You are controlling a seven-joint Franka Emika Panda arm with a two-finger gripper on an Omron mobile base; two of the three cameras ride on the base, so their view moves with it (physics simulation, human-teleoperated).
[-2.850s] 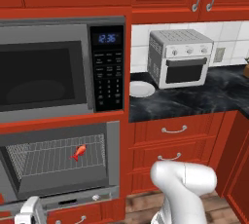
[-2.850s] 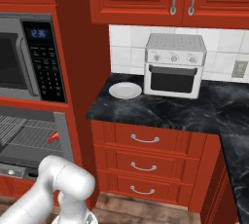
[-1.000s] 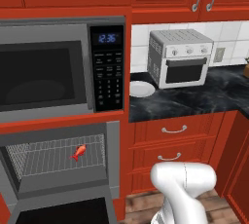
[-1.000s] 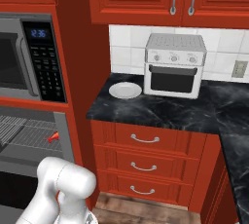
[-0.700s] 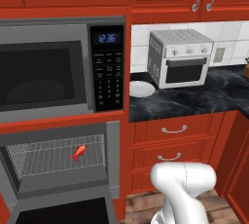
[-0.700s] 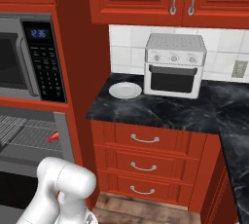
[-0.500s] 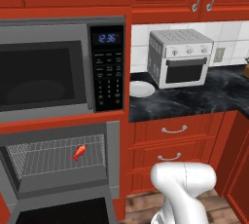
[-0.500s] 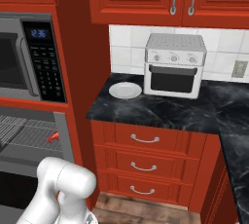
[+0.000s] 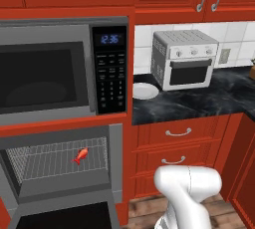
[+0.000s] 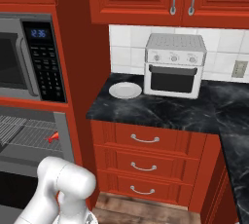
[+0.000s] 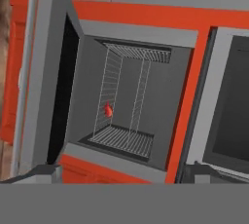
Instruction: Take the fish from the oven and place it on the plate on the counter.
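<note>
We see the fish (image 9: 80, 156) on the open oven's (image 9: 60, 166) rack, well beyond our spread, empty fingers (image 11: 41, 172).

Fish (image 9: 80, 156) on rack in oven (image 9: 60, 173); plate (image 9: 145, 91) on counter (image 9: 199, 102) rt.

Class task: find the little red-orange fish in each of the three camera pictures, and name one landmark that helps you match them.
Left base view: fish on the wire rack, lower left.
Right base view: fish at the left edge, beside the red cabinet post.
Hand view: fish near centre, picture rolled sideways.
Shared landmark: the wire rack.
</note>
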